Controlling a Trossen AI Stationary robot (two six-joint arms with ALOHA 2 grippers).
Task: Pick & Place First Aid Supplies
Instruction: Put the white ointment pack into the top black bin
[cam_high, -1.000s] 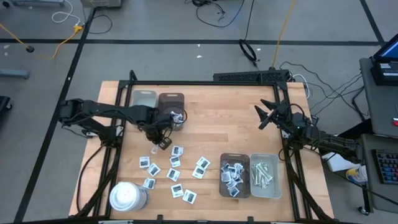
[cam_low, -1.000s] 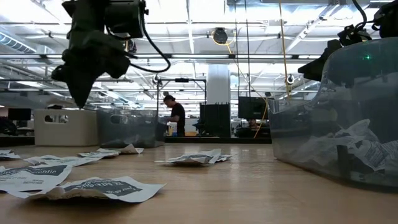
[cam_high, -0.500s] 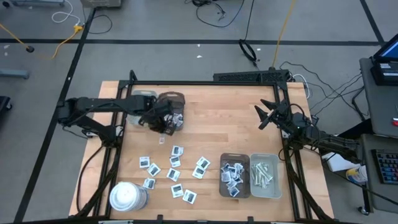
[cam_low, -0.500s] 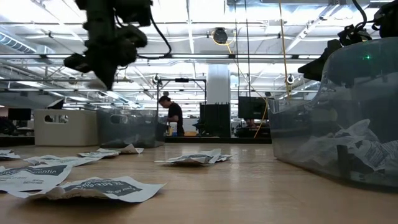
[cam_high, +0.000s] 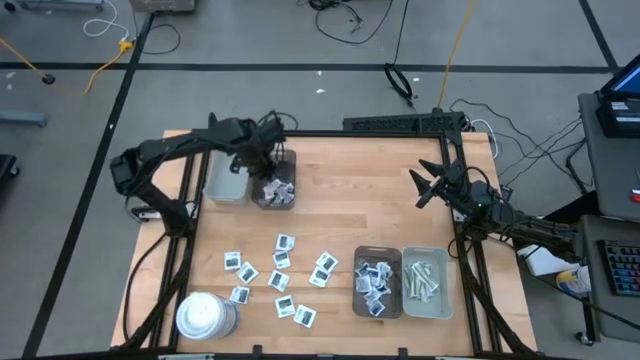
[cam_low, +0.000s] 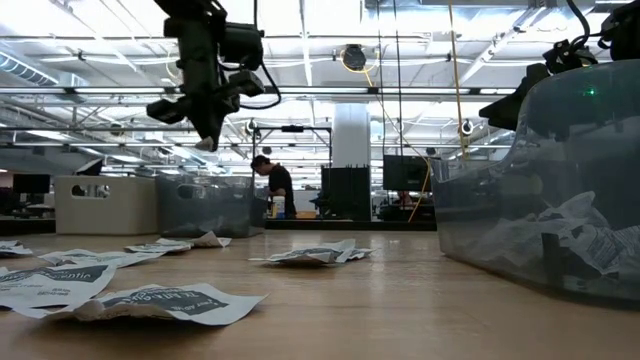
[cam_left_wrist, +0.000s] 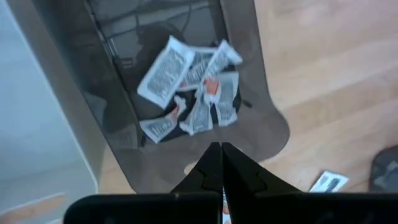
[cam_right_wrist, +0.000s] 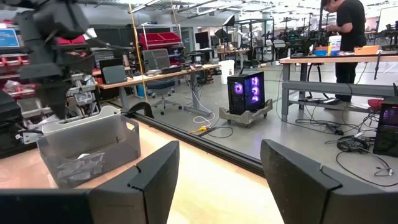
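Packets: several binned in far tray (cam_high: 273, 192), about ten loose (cam_high: 281, 280); left gripper (cam_left_wrist: 221, 163) pinched together above tray, right gripper (cam_right_wrist: 219, 163) idle, spread apart

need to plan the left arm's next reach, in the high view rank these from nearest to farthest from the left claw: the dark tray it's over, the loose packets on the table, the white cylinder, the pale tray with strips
1. Dark tray, directly under the left claw, at the table's far left.
2. Loose packets, mid-table, nearer the front edge.
3. White cylinder, front-left corner.
4. Pale tray with strips, front right, farthest.
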